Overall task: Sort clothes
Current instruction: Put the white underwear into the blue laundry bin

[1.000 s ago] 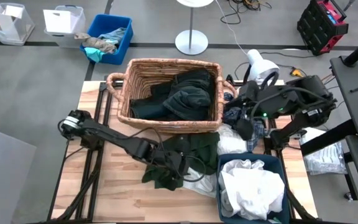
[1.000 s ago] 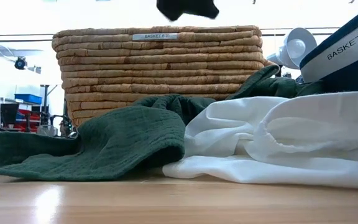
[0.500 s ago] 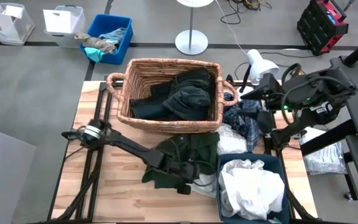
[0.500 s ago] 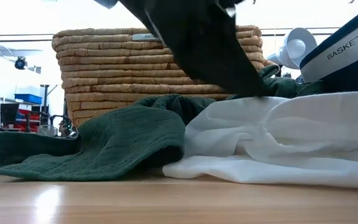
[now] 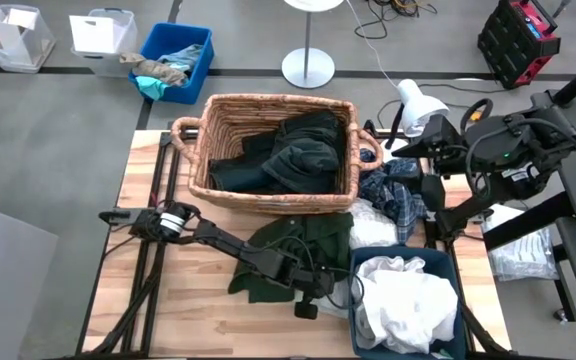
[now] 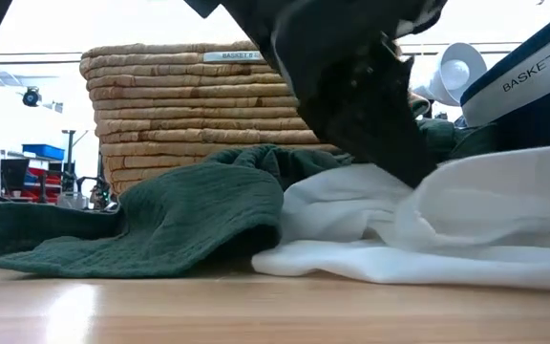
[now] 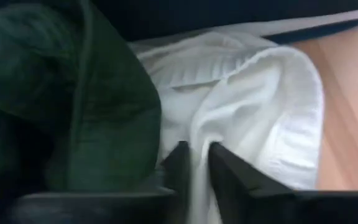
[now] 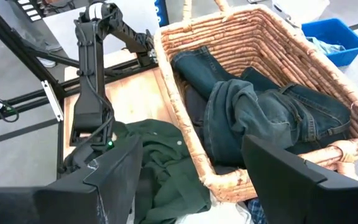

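Observation:
My left gripper (image 5: 308, 305) (image 7: 197, 155) is low at the table's near middle, shut on a white garment (image 5: 340, 296) (image 6: 428, 225). That garment lies crumpled on the table beside a dark green garment (image 5: 288, 250) (image 6: 170, 215). My right gripper (image 5: 426, 160) (image 8: 191, 146) hangs open and high over the table's far right with nothing between its fingers. A navy plaid garment (image 5: 393, 195) lies below it on the table. Dark clothes fill the wicker basket (image 5: 198, 150). White clothes fill the navy bin (image 5: 363, 262). My left gripper pinches a raised fold of the white garment (image 7: 199, 134) between its two fingers (image 7: 225, 171). The fingers come slanting down from the table's left. The garment lies slack on the table and its edge (image 7: 291, 124) curls over the wood.
A white lamp (image 5: 418, 100) stands at the far right behind the basket. Off the table on the floor sit a blue bin with rags (image 5: 178, 60) and clear boxes (image 5: 103, 30). Bare wood (image 5: 188, 300) shows along the near left.
My left gripper has come down and moved toward the table's right and near edges, from over the green garment onto the white one. My right gripper has drawn back from the plaid garment toward the far right and a little up; the plaid garment now lies uncovered.

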### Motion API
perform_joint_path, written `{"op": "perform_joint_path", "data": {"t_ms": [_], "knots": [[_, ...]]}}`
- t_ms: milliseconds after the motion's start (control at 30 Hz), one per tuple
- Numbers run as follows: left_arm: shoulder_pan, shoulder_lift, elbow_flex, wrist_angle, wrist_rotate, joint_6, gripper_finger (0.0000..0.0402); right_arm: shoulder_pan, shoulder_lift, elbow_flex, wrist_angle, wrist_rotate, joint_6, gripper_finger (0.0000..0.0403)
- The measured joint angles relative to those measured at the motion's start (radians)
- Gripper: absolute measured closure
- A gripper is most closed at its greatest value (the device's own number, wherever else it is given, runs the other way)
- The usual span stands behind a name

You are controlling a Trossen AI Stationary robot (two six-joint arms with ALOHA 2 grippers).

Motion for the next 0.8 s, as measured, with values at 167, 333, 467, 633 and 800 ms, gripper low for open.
{"op": "perform_joint_path", "data": {"t_ms": [167, 333, 467, 633, 800], "knots": [[-0.007, -0.039, 0.001, -0.081, 0.001, -0.022, 0.0398, 0.000, 0.010, 0.000, 0.006, 0.000, 0.014, 0.0145], [-0.030, -0.110, -0.001, -0.109, 0.003, 0.001, 0.0401, 0.000, 0.018, -0.001, 0.008, 0.000, 0.027, 0.0148], [-0.032, -0.194, 0.000, -0.146, 0.014, 0.012, 0.0401, 0.000, 0.019, -0.001, 0.009, 0.001, 0.028, 0.0143], [-0.021, -0.304, -0.002, -0.188, 0.016, 0.051, 0.0401, 0.000, 0.017, -0.001, 0.015, 0.001, 0.036, 0.0142], [-0.001, -0.408, -0.001, -0.171, 0.005, 0.050, 0.0401, 0.000, 0.015, -0.001, 0.015, 0.001, 0.043, 0.0150]]}}
